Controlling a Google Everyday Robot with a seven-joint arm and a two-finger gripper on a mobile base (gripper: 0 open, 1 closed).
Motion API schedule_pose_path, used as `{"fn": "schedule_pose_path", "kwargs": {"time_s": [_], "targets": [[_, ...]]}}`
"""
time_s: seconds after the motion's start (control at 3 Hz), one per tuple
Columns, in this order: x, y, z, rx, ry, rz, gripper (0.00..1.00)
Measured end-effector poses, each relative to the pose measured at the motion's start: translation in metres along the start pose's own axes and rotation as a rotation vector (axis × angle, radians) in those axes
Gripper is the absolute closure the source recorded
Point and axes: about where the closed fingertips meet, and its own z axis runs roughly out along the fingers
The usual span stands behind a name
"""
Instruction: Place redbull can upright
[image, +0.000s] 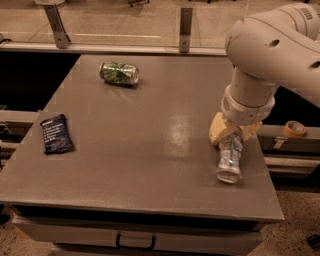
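Downward near the table (125, 165) edge, the bent arm's (265, 55) pincer (231, 141) grips the tilted redbull can (229, 162).

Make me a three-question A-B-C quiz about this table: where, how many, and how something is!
1. Where is the tool?
A) at the redbull can, near the table's right edge
B) over the dark packet
C) at the left corner
2. How many cans are on the table?
A) one
B) two
C) three
3. How is the green can?
A) upright
B) on its side
C) lifted up
Answers: 1 A, it's at that can's far end; 2 B, one green, one silver; 3 B, its side rests on the table.
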Motion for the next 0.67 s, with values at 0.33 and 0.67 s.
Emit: {"fn": "schedule_pose_path", "kwargs": {"time_s": [0.33, 0.67], "targets": [[-0.001, 0.000, -0.004, 0.000, 0.000, 0.000, 0.94], [-0.021, 0.017, -0.011, -0.065, -0.049, -0.080, 1.00]]}}
